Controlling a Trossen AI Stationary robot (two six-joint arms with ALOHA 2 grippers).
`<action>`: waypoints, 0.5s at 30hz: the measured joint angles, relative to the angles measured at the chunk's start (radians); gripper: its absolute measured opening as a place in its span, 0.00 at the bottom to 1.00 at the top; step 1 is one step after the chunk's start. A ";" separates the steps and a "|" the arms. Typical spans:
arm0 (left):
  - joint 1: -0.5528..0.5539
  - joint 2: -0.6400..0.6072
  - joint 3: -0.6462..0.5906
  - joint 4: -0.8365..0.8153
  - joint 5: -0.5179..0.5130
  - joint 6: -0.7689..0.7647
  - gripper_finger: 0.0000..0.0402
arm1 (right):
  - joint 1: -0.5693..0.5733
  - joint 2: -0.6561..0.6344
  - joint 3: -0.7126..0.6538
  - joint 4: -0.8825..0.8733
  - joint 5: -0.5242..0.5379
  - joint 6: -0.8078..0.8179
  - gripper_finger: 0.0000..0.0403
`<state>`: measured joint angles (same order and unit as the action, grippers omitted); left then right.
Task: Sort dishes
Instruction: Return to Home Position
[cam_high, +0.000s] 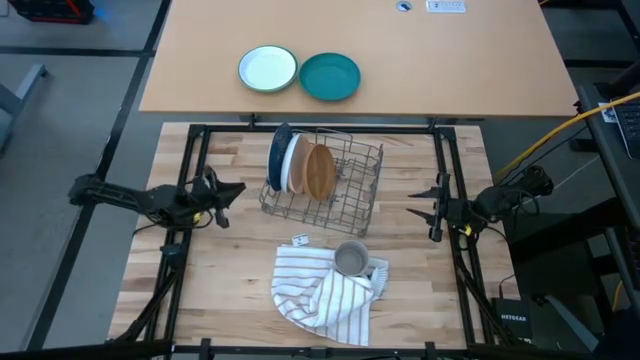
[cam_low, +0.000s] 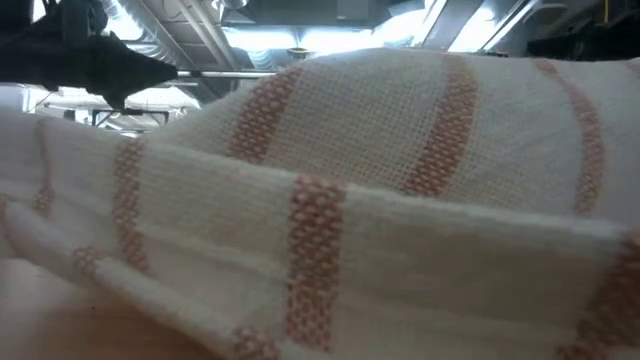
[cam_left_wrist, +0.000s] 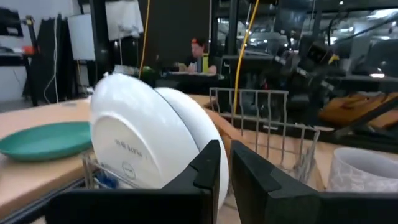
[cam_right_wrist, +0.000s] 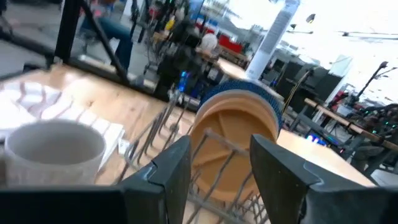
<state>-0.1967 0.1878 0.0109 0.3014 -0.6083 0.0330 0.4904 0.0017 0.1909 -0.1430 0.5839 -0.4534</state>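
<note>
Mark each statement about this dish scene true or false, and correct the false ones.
1. The blue plate, white plate and brown plate all stand in the rack. True.
2. The mug sits on bare wood. False: it sits on the towel.
3. The teal plate is in the rack. False: it lies on the far table beside the bowl.
4. The right gripper is open and empty. True.
5. The left gripper touches no plate. True.
</note>
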 joint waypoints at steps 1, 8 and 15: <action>0.000 -0.019 0.000 -0.005 0.000 0.016 0.07 | 0.000 0.000 0.000 -0.016 0.000 0.000 0.42; 0.000 -0.159 0.000 -0.007 0.000 0.084 0.07 | 0.000 0.001 0.056 -0.097 0.026 0.002 0.42; 0.000 -0.182 0.002 -0.016 -0.004 0.101 0.07 | 0.000 0.001 0.130 -0.221 0.035 0.002 0.42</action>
<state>-0.1970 0.0059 0.0132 0.2852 -0.6126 0.1337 0.4904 0.0025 0.3206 -0.3635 0.6188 -0.4515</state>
